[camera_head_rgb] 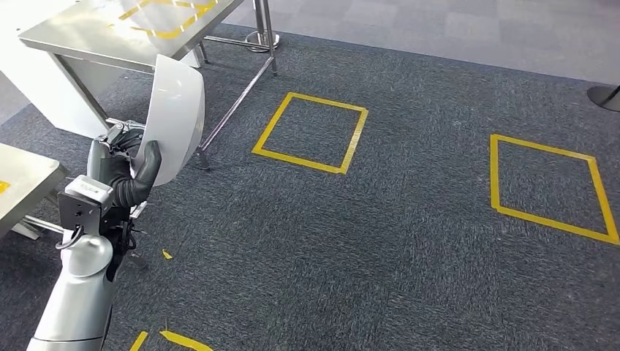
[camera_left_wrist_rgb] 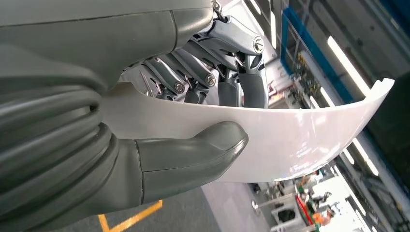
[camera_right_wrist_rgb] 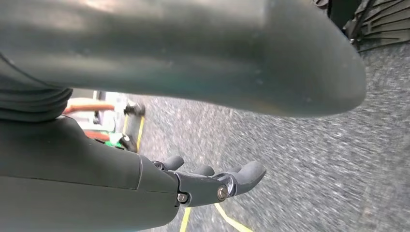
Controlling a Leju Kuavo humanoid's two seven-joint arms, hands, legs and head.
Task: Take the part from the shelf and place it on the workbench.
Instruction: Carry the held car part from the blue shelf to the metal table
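Dark grey carpet tiles (camera_head_rgb: 409, 241) cover the floor under the robot, marked with yellow tape squares (camera_head_rgb: 310, 132), and steel-topped tables stand at its far left.

Over that carpet the left hand (camera_head_rgb: 130, 164) is raised at the end of its silver arm and grips the curved white plastic panel (camera_head_rgb: 175, 117), the task's part. Its thick grey thumb (camera_left_wrist_rgb: 193, 157) presses on one face of the panel while its darker fingers (camera_left_wrist_rgb: 251, 89) close on the other face, so the sheet is pinched between them near its lower edge. From the head view the panel stands nearly upright above the hand, its rounded top leaning toward the stainless-steel workbench with yellow tape lines (camera_head_rgb: 124, 29). It touches neither that bench nor the floor; it is carried in the air, apart from any surface.

Beyond the hand, a slanted metal brace (camera_head_rgb: 237, 102) runs down from the workbench to the carpet, and a second steel table corner (camera_head_rgb: 25, 179) sits just beside the left arm at the picture's edge. A further yellow tape square (camera_head_rgb: 552, 186) lies well apart to the right.

The right hand (camera_right_wrist_rgb: 212, 181) hangs low over the carpet, its dark fingers (camera_right_wrist_rgb: 249, 174) loosely curled and apart, holding nothing; a yellow tape line (camera_right_wrist_rgb: 227, 217) runs beneath it
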